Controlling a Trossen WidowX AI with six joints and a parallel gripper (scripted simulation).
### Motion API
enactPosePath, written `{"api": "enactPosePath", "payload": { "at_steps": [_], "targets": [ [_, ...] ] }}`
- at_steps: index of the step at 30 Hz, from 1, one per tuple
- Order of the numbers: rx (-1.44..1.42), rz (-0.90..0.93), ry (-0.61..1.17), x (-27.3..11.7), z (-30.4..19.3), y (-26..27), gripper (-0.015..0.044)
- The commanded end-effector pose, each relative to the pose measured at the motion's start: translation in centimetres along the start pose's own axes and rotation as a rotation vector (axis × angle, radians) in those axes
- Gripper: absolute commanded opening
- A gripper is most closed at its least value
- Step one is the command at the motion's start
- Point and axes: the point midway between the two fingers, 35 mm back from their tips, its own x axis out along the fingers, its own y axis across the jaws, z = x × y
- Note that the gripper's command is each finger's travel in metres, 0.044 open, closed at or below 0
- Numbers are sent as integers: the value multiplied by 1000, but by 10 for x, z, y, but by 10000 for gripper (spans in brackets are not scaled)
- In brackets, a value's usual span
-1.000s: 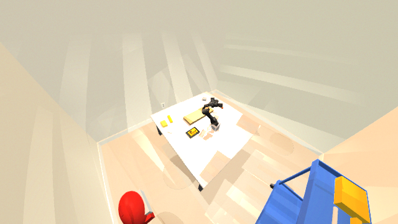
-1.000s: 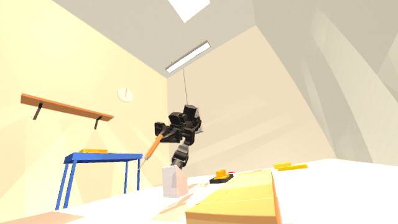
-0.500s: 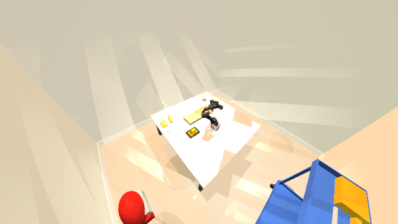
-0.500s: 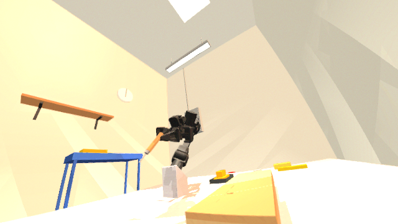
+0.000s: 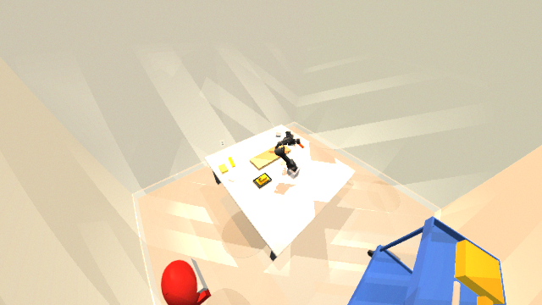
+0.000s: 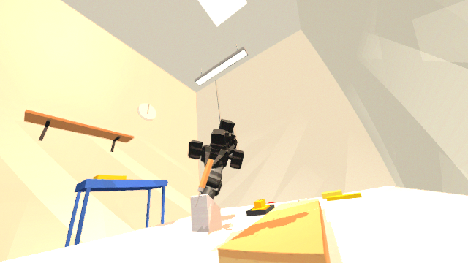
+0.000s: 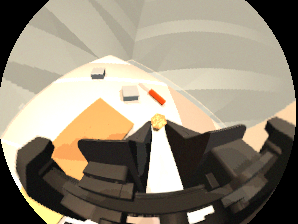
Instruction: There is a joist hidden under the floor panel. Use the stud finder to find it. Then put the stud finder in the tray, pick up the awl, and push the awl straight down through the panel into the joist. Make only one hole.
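Above the white table (image 5: 292, 207) (image 6: 384, 223) (image 7: 45, 115), showed an awl (image 6: 206, 175) (image 7: 159, 121) with an orange handle, faceted at the butt end, grey collar and thin shaft. Leaned in the exterior view, butt up, shaft down, overlapping a pale block (image 6: 199, 215); could not tell contact there. Sat between the fingertips of the gripper (image 5: 293, 141) (image 6: 213, 158) (image 7: 159, 123), handle pinched, shaft well beyond the grip. Was closed on the handle, with the fingers only slightly apart. Hung clear of the wooden panel (image 5: 265, 162) (image 6: 278, 234) (image 7: 95, 132), off to one side. Lay on the table, apart from the grip: a red-handled tool (image 7: 157, 123). Rested in the dark tray (image 5: 257, 185) (image 6: 252, 212), across from the awl: the yellow stud finder (image 5: 262, 179) (image 6: 259, 204).
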Motion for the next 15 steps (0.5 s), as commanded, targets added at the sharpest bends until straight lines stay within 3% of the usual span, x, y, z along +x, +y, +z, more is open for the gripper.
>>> {"api": "enactPosePath", "payload": {
  "at_steps": [1, 15],
  "targets": [
    [-78, 100, 33, 3, 8, 16, 0],
    [-328, 517, 101, 3, 28, 77, 0]
  ]
}}
